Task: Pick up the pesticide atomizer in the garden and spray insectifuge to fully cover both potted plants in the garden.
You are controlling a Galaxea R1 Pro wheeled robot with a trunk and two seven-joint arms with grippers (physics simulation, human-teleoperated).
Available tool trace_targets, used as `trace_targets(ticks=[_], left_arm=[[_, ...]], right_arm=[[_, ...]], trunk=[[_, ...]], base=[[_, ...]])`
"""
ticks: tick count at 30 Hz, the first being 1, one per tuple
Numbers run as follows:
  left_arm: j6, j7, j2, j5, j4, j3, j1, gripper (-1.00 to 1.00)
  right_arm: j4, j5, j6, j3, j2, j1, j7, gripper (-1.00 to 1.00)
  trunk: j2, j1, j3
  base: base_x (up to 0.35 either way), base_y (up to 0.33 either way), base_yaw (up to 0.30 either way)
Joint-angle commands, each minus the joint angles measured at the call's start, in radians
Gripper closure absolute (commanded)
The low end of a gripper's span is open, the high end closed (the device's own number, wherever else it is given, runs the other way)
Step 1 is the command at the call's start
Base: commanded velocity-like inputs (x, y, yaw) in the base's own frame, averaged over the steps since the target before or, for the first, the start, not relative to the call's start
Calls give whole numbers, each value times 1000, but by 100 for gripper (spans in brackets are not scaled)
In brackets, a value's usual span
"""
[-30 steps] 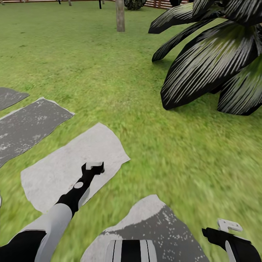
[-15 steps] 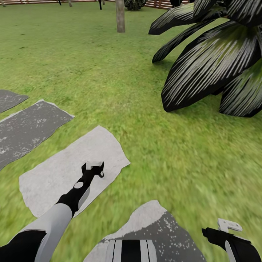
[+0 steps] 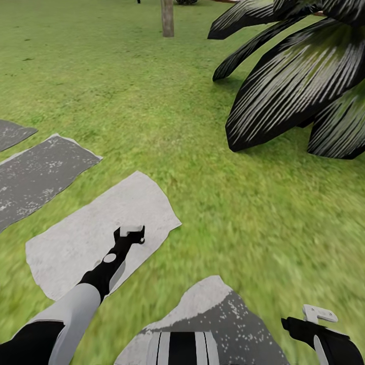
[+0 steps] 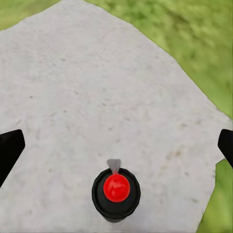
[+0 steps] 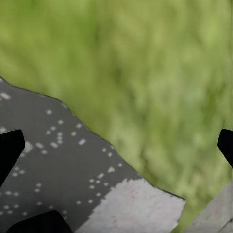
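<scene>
While the lawn (image 3: 152,101) spreads across nearly the whole head view, neither the pesticide atomizer nor the low potted plants can be made out on it, so the main risk is a search that drifts the wrong way and wastes the run. Next in size, the striped-leaf agave (image 3: 299,86) crowds the lawn's far right corner; its long dark blades reach well out over the grass, and a base driven straight ahead could brush them or mistake this plant for a spraying target. Smaller, the pale stepping stone (image 3: 76,243) lies near the lawn's near left edge, with darker grey stones (image 3: 40,172) beyond it toward the left edge and another stone (image 3: 213,314) at the near edge. A tree trunk (image 3: 167,20) stands at the far edge. Smallest, the left gripper (image 3: 131,233) hangs over the pale stone, its fingers (image 4: 9,150) spread wide in the left wrist view and holding nothing. The right gripper (image 3: 318,314) hangs at the near right corner, over the edge of a speckled stone, fingertips (image 5: 9,150) equally far apart and empty. A small black disc with a red centre (image 4: 116,191) shows over the pale stone in the left wrist view; it is the pesticide atomizer seen from above.
</scene>
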Motion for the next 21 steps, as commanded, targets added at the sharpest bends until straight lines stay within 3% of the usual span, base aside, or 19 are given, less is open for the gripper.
trace_targets(ticks=[1, 21], left_arm=[[-3, 0, 0, 1, 1, -1, 0, -100], [-3, 0, 0, 0, 1, -3, 0, -100]], right_arm=[[-1, 2, 5, 0, 0, 0, 2, -100], [-2, 1, 6, 0, 0, 0, 2, -100]], trunk=[[0, 0, -1], [-1, 2, -29]], base=[[0, 0, 0], [0, 0, 0]])
